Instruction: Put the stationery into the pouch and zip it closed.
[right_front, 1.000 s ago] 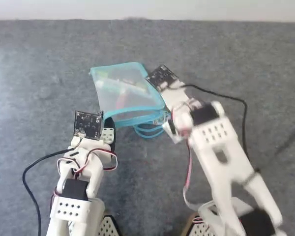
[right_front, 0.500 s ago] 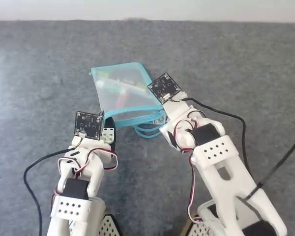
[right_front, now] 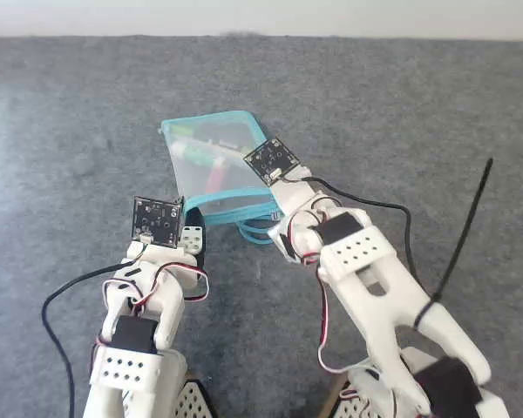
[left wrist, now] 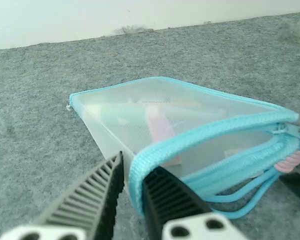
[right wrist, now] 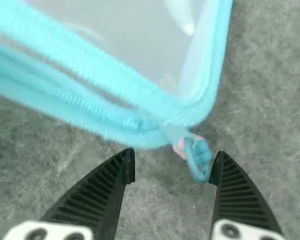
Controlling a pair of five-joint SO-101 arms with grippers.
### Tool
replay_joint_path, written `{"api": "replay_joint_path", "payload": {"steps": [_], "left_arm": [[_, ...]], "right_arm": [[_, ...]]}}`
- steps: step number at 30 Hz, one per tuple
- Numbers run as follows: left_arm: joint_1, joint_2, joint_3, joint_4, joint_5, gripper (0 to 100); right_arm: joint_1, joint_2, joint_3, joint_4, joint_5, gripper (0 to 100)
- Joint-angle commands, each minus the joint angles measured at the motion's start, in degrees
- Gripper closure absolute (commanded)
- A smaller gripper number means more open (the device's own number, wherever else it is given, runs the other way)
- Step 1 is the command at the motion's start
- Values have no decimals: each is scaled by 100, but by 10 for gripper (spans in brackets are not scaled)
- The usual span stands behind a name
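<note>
The translucent pouch (right_front: 211, 161) with a teal zip edge lies on the grey mat, holding stationery (right_front: 214, 177) in red and green; a pink piece (left wrist: 160, 125) shows through it in the left wrist view. My left gripper (left wrist: 135, 167) is shut on the pouch's near corner, with the teal zipper edge (left wrist: 190, 137) pinched between its fingers. The two zipper rows stand apart along the near side. My right gripper (right wrist: 174, 157) is open at the other end, one finger on each side of the zipper pull (right wrist: 196, 152) and its teal cord (right_front: 260, 231).
Grey mat (right_front: 418, 113) runs all around the pouch, with a pale wall (right_front: 261, 16) at the far edge. Black cables (right_front: 57, 300) trail from both arms near the front.
My right arm has swung left and its gripper now sits closer over the pouch's zipper end. The left arm and the pouch have stayed put.
</note>
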Motion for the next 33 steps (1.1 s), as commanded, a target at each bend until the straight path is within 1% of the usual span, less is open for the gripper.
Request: {"api": "replay_joint_path", "payload": {"steps": [1,6,11,15,19,21,23,26,30,33], "left_arm": [[62,-62,-154,-105,-18,988],[62,-62,-154,-105,-18,988],[62,-62,-154,-114,-18,988],[62,-62,-154,-114,-18,988],[97,-53,-154,-105,-18,988],[316,-53,-154,-53,-123,989],[659,-53,-233,193,-387,989],[1002,-53,-365,519,-448,990],[1240,-53,-347,563,-475,990],[1284,-53,-365,642,-484,990]], "right_arm": [[-48,-66,-589,57,-53,819],[-84,-462,-853,435,-18,919],[-259,-813,-862,919,624,995],[-374,-945,-862,1138,738,991],[-382,-963,-862,1138,747,991],[-435,-963,-879,1138,756,991],[-620,-971,-949,1165,747,991],[-927,-963,-1284,1473,712,991],[-1130,-963,-1793,1692,580,991],[-1279,-963,-1934,1701,510,991]]}}
